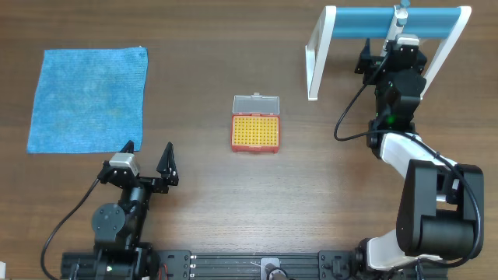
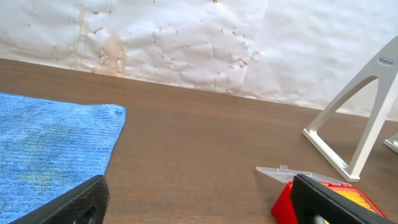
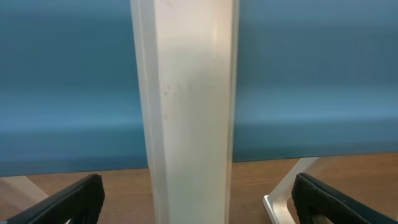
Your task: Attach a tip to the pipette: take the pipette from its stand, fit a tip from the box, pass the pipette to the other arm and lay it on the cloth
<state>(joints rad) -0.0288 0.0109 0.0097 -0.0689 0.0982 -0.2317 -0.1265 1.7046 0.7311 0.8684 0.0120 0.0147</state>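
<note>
The pipette (image 3: 186,93) hangs upright on the stand (image 1: 315,54) at the table's (image 1: 233,210) 1 o'clock. The right gripper (image 3: 200,202) is at the stand, jaws spread wide to either side of the pipette body and gripping nothing; the pads appear clear of it, though contact cannot be ruled out. The left gripper (image 1: 148,154) sits at 9 o'clock, wide open and empty. The tip box (image 1: 255,132), lid open, stands at centre. The cloth (image 1: 88,97) lies flat at 10 o'clock.
</note>
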